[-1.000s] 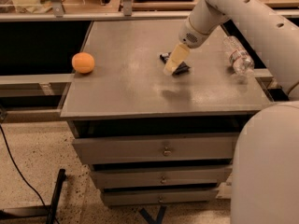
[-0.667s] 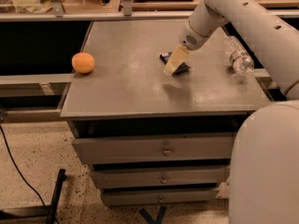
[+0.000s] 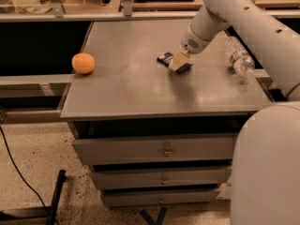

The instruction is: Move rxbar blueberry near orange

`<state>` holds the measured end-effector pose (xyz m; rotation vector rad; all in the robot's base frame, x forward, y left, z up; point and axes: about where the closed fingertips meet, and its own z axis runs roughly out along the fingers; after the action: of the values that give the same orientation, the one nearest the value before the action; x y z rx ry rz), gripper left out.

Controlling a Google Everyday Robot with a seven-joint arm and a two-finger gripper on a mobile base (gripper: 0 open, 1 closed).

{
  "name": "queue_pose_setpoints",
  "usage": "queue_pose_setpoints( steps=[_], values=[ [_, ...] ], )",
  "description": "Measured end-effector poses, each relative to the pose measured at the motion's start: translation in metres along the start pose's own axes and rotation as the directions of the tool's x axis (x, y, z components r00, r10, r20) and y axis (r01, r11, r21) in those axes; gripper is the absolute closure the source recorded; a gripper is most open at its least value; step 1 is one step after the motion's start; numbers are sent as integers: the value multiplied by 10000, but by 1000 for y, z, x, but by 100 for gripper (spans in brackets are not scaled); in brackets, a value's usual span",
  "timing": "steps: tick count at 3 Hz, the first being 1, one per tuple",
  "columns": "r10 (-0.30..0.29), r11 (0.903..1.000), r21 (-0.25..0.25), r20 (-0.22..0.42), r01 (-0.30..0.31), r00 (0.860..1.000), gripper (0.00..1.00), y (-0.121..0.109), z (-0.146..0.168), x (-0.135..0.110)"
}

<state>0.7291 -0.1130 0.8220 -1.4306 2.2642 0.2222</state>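
Observation:
The rxbar blueberry [image 3: 165, 58], a flat dark wrapper, lies on the grey tabletop [image 3: 140, 88] right of centre. My gripper [image 3: 178, 61] comes down from the upper right and sits right on top of the bar, covering its middle. The bar's ends show on both sides of the gripper. The orange [image 3: 83, 63] sits near the table's left edge, well apart from the bar and the gripper.
A clear plastic water bottle [image 3: 238, 56] lies near the table's right edge. My white arm [image 3: 243, 18] crosses the upper right and my base [image 3: 267, 168] fills the lower right. Drawers [image 3: 164, 150] lie below the tabletop. A shelf rail runs behind the table.
The gripper has begun to close. The gripper has come down onto the bar at nearly the same spot on the table. The orange and the bottle have not moved.

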Motion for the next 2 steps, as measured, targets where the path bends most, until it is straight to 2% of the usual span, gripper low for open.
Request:
queue_pose_setpoints(
  steps=[1,2],
  values=[
    [11,10000,-27,-16,-11,10000,85,0,-1,0],
    [11,10000,-29,-16,-11,10000,100,0,-2,0]
  ],
)
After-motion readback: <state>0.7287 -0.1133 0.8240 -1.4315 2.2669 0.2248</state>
